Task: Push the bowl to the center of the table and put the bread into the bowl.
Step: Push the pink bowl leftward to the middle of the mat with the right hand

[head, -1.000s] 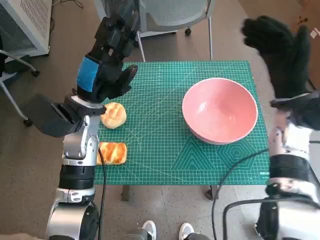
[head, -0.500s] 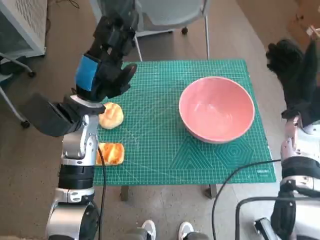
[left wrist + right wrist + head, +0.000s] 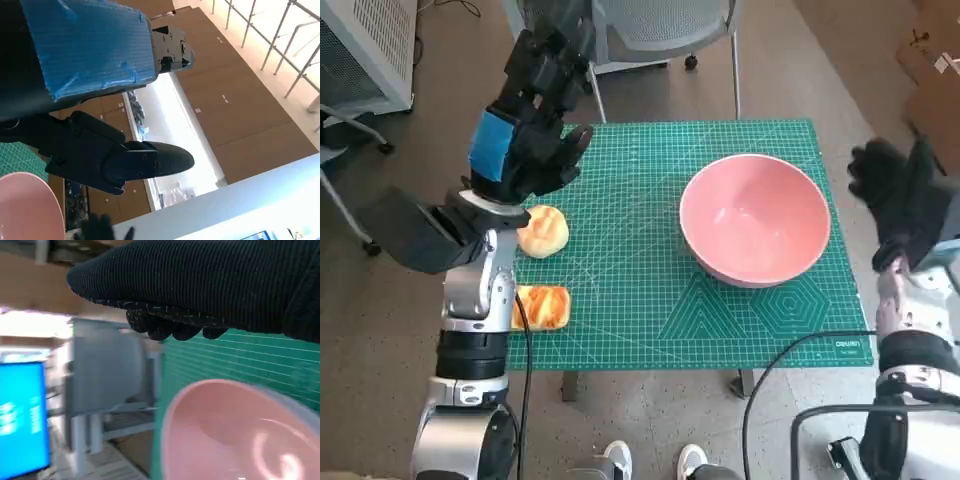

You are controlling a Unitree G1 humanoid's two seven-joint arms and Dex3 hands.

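Right hand [image 3: 900,205] has dropped since a second ago, from high above the far right corner down to just off the worktop's right edge, level with the bowl; left hand [image 3: 532,120] hardly moved, bowl unchanged apart from camera shift.

Worktop [image 3: 620,290] is a small table under a green cutting mat. Pink bowl [image 3: 755,218] sits on its right half, upright, empty, well right of centre, so the push step is not yet done. In the right wrist view the bowl's rim [image 3: 210,390] lies just below the gloved hand [image 3: 210,285]; hand and bowl look apart, no contact visible.

Left hand hangs raised above the worktop's left part, fingers apart, holding nothing. Right hand: fingers look loosely curled and nothing in them, but the frames don't show it clearly enough, so cannot tell if spread or closed.

Two bread pieces lie at the left edge: a round bun [image 3: 544,231] just beside the left forearm and a glazed flat piece [image 3: 542,307] nearer the robot, partly behind the arm. Neither is held.

Step in hand, as I judge it: right hand lining up on the bowl's right side. Next move calls for pressing the outer wall low and sliding it left without tipping; the bread pickup by the left hand follows.
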